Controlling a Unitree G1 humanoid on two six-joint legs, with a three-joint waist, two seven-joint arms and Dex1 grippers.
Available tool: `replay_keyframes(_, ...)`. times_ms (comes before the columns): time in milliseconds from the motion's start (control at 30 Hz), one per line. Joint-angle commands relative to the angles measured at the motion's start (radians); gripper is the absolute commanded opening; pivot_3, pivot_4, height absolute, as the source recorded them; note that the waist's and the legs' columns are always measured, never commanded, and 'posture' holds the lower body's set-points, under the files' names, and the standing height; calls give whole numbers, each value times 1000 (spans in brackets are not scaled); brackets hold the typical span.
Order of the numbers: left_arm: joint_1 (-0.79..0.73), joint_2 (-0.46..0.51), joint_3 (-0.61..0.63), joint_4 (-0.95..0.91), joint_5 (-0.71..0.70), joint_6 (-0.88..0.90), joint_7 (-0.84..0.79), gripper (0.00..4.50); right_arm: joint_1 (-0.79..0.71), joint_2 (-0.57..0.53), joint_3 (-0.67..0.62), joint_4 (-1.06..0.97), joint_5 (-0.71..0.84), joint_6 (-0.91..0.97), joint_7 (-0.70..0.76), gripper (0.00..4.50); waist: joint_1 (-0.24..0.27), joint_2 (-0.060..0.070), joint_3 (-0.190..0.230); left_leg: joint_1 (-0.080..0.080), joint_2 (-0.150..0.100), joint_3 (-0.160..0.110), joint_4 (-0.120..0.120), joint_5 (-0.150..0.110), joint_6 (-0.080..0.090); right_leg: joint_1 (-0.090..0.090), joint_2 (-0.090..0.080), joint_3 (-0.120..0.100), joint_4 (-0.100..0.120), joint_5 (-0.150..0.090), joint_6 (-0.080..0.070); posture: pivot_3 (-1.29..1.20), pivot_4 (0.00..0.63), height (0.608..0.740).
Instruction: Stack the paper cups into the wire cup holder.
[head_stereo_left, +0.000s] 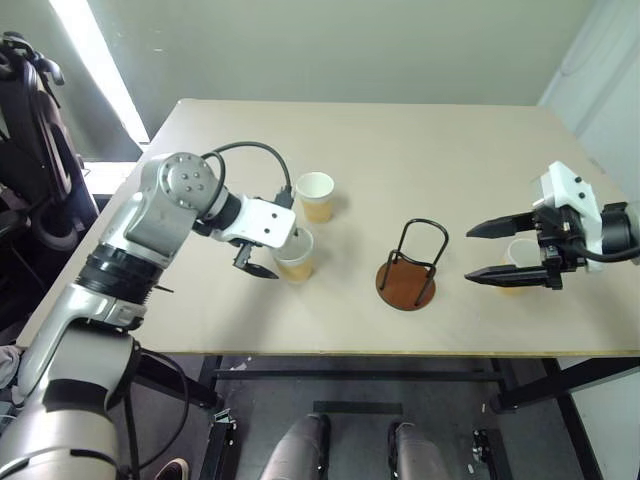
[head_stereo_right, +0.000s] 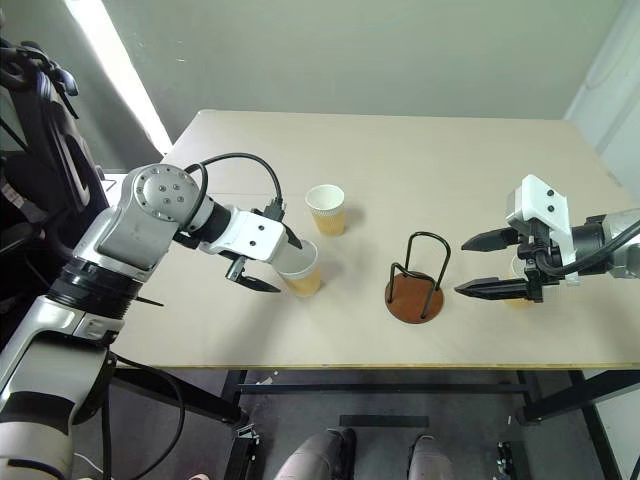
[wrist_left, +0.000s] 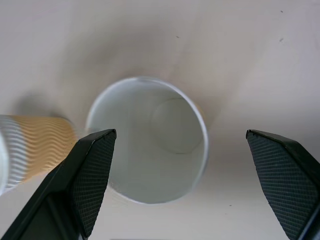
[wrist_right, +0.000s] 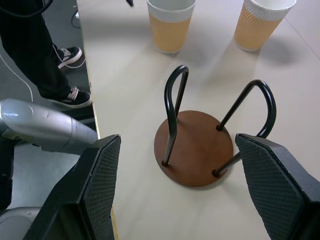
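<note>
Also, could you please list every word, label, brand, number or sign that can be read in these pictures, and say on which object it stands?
There is no readable text in any view.
The paper cups: wavy embossed pattern, nothing printed.
The wire cup holder: bare brown base, no label.
The left gripper and the right gripper: no marking that can be read.
The table: plain surface.

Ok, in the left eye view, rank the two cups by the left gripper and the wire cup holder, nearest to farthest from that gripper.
1. The nearer cup, right at the open left gripper.
2. The farther cup, just behind it, toward the table's far edge.
3. The wire cup holder, off toward the right gripper.
</note>
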Motion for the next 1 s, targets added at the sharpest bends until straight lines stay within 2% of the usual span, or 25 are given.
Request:
replay_keyframes(33,2,3,10,12,6,-18,4,4500,-26,5,-22,-9,20,-26,15,3690,0,0,0,0,0,0,0,0,0,0,0,0,0,0,0,0,150,740)
replay_keyframes(267,2,-21,6,85,6,-36,12,4500,-62,21,-14,-5,26,-27,18,3690,1,0,0,0,0,0,0,0,0,0,0,0,0,0,0,0,150,740)
replay_keyframes(367,-12,-50,2,152,10,-57,20,3926,-68,21,-11,1,22,-27,19,3736,3,0,0,0,0,0,1,0,0,0,0,0,0,1,-1,0,150,740)
replay_keyframes(700,-108,-114,13,292,-9,-100,-31,238,-48,0,-27,-12,33,-1,20,3736,4,0,0,-1,0,0,4,0,0,1,0,0,1,1,-1,0,150,740)
replay_keyframes(733,-116,-117,15,297,-12,-100,-38,46,-46,-2,-29,-14,34,-1,20,3736,4,0,0,-1,0,0,4,0,0,0,0,0,1,1,-1,0,150,740)
replay_keyframes(1000,-224,-172,28,362,-73,-64,-71,46,-38,-26,-35,10,14,-35,31,3736,4,0,0,-3,0,0,8,-1,1,0,0,0,1,2,0,0,150,740)
